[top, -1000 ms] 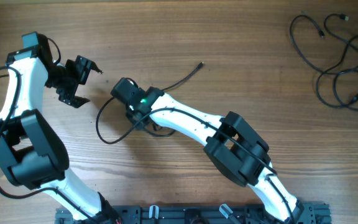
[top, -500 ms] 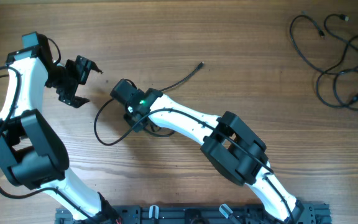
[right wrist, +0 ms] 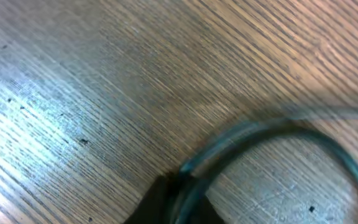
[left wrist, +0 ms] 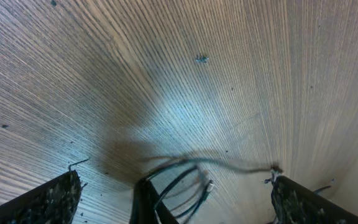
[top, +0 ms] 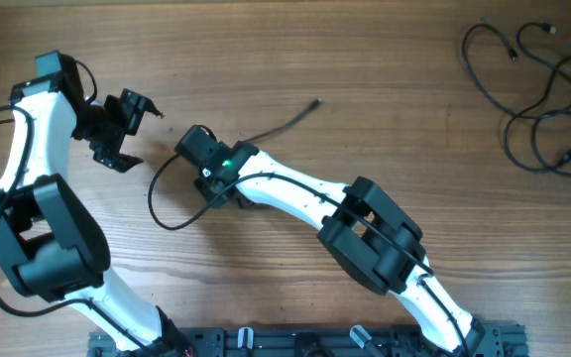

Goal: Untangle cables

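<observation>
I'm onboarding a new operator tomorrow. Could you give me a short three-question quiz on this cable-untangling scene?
1. True or false: the left gripper is open.
2. In the overhead view, the tangled cables lie: A) top right, B) bottom left, C) between the arms.
3. Which gripper sits over the single cable?
Key: 1 true; 2 A; 3 the right gripper.

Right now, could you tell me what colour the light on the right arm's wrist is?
The light is green, clearest from overhead.
</observation>
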Controlling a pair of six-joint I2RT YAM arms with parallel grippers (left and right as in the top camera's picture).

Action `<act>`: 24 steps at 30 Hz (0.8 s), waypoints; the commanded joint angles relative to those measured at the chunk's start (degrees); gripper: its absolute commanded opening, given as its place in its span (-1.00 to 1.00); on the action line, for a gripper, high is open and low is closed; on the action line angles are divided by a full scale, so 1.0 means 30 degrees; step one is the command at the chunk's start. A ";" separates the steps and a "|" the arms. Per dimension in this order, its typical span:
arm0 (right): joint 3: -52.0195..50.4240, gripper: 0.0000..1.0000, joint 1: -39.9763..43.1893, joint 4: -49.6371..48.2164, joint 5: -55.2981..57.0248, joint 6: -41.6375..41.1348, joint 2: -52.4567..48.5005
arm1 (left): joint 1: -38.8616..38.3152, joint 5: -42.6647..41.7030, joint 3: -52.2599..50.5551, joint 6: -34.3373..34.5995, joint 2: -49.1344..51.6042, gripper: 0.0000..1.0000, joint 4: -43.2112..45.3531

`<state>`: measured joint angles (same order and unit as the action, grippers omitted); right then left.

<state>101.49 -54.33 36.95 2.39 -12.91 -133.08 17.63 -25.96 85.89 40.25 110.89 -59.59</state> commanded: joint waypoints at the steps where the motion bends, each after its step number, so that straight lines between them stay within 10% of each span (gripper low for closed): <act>1: 0.0444 -0.91 -0.0138 0.0299 0.0255 -0.0648 -0.1071 | -0.0051 0.0182 0.0182 0.0168 -0.0423 1.00 -0.0044; 24: 0.0918 -0.91 0.8757 0.4175 0.1209 0.0466 1.0375 | -0.0051 0.0182 0.0182 0.0175 -0.0423 1.00 -0.0080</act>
<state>103.42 -32.86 47.44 4.97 -12.75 -107.15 17.63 -25.96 85.89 40.25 110.89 -59.64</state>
